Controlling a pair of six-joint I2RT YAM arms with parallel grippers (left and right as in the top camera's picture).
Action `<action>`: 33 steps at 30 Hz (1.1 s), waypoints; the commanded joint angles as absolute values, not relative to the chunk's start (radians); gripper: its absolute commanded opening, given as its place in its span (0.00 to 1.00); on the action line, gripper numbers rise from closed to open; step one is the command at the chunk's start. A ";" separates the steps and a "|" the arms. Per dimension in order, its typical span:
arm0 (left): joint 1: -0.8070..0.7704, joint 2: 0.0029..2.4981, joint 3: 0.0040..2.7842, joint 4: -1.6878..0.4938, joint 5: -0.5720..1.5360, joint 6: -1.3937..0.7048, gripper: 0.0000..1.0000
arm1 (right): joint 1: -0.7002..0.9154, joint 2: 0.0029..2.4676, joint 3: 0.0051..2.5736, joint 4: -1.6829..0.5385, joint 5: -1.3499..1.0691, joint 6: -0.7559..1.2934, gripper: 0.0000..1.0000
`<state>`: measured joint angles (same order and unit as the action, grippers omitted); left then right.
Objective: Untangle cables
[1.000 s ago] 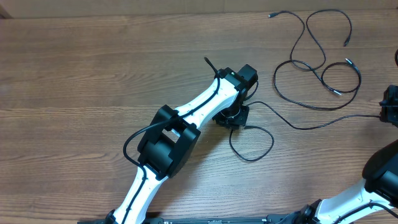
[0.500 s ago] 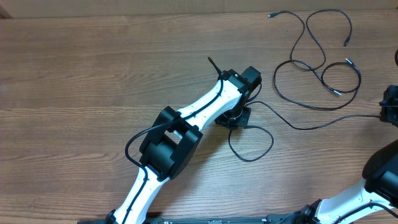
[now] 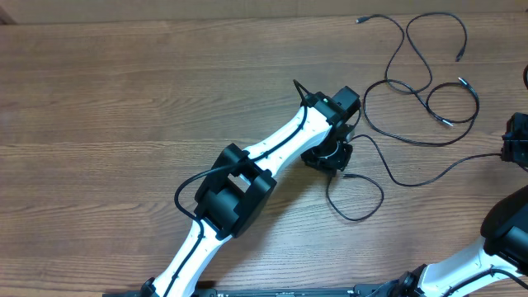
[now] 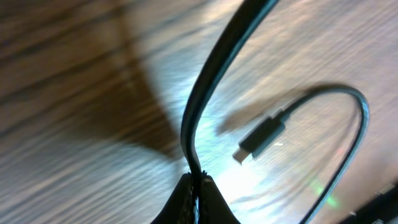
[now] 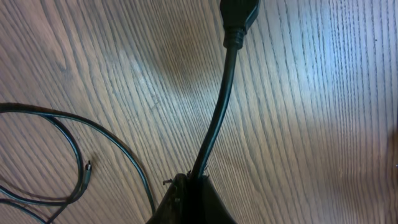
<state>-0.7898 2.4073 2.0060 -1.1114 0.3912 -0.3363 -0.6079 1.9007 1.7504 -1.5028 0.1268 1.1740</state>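
Several thin black cables lie on the wooden table. One long cable (image 3: 462, 162) runs from my left gripper (image 3: 329, 157) near the centre to my right gripper (image 3: 516, 142) at the right edge. Beside the left gripper it forms a loop (image 3: 380, 198). In the left wrist view my left gripper (image 4: 198, 182) is shut on this cable (image 4: 205, 87); a plug end (image 4: 260, 138) lies on the wood just beyond. In the right wrist view my right gripper (image 5: 191, 182) is shut on a cable (image 5: 219, 112) just below its connector (image 5: 240, 15).
More cables (image 3: 477, 103) lie in overlapping loops at the back right, with a plug end (image 3: 360, 20) near the far edge. In the right wrist view, loose cable (image 5: 71, 143) and a small plug (image 5: 87, 172) lie to the left of the gripper.
My left arm has moved right and slightly toward the front, dragging the cable and its loop to the right. The left jaws have closed fully. The right gripper has stayed where it was.
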 commanded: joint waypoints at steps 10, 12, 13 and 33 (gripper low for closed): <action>-0.822 2.420 2.033 -1.019 0.450 -0.318 0.07 | -0.611 1.861 1.768 -1.525 0.103 1.139 0.04; -0.812 2.420 2.033 -1.025 0.406 -0.318 0.15 | -0.611 1.861 1.768 -1.530 0.081 1.118 0.04; -0.806 2.420 2.033 -1.032 0.389 -0.318 0.22 | -0.610 1.861 1.768 -1.535 0.067 1.109 0.04; -0.769 2.420 2.033 -1.110 0.407 -0.240 0.37 | -0.533 1.861 1.768 -1.548 0.042 1.052 0.04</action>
